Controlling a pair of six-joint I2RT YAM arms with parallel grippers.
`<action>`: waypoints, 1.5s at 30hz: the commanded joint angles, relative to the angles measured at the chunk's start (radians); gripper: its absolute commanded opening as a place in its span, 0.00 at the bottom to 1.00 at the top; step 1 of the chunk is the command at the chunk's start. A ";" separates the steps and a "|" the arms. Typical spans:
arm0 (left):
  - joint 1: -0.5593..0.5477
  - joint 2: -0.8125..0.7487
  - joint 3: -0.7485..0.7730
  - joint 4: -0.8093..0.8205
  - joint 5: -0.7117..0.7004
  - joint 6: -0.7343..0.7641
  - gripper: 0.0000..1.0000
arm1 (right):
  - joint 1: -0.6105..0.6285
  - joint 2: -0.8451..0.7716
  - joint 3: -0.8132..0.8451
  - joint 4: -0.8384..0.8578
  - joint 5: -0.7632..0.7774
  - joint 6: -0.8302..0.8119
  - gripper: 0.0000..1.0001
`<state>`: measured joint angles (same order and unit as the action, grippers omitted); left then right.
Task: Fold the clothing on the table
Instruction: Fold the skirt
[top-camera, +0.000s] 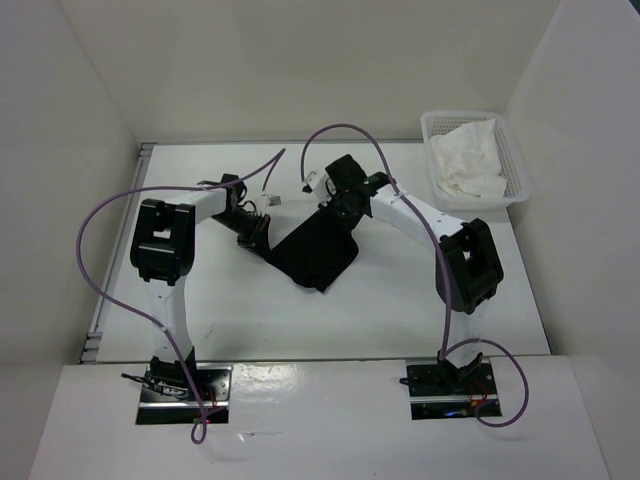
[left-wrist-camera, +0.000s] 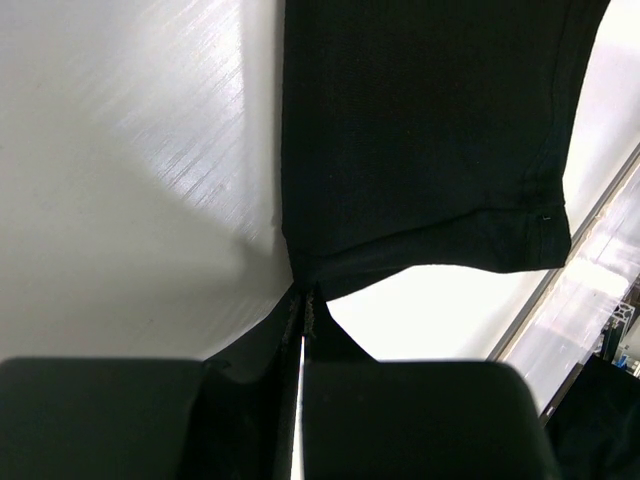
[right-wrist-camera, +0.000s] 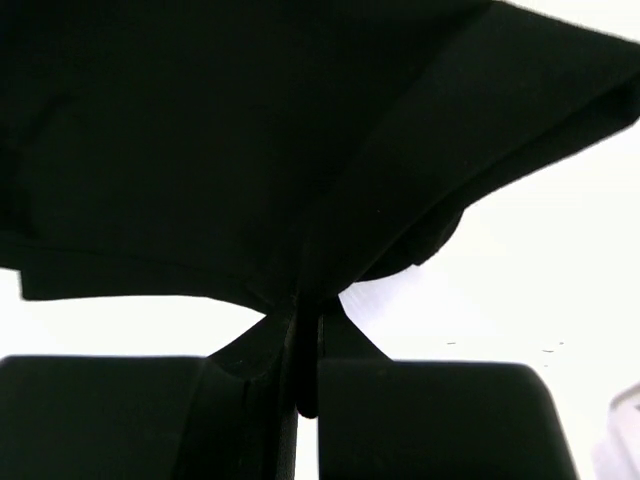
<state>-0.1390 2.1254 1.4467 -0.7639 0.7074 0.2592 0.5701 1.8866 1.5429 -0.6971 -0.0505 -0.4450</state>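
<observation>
- Two pinches: left gripper (left-wrist-camera: 303, 293) and right gripper (right-wrist-camera: 306, 300) each clamp an edge of the plain black soft fabric garment (top-camera: 318, 252), at the middle of the flat white table (top-camera: 420, 300).
- Pulling apart could slip one thin edge out.

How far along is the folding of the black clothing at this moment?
Done: the clothing already looks compact, perhaps folded once; I cannot count the layers. In hand: the left gripper and the right gripper each pinch an edge, the left down at the table top, the right raised above the table. Left: lay it over, flatten it, release.
</observation>
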 joint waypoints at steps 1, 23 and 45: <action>0.006 0.038 0.004 0.002 -0.074 0.040 0.00 | 0.028 -0.089 0.016 -0.012 0.040 -0.027 0.00; 0.006 0.028 0.004 -0.008 -0.083 0.040 0.00 | 0.228 -0.080 0.039 -0.173 -0.035 -0.107 0.00; 0.006 0.019 -0.005 -0.008 -0.083 0.040 0.00 | 0.392 -0.034 0.039 -0.209 -0.054 -0.135 0.00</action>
<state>-0.1387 2.1254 1.4467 -0.7708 0.7040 0.2592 0.9344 1.8435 1.5486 -0.8898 -0.0856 -0.5709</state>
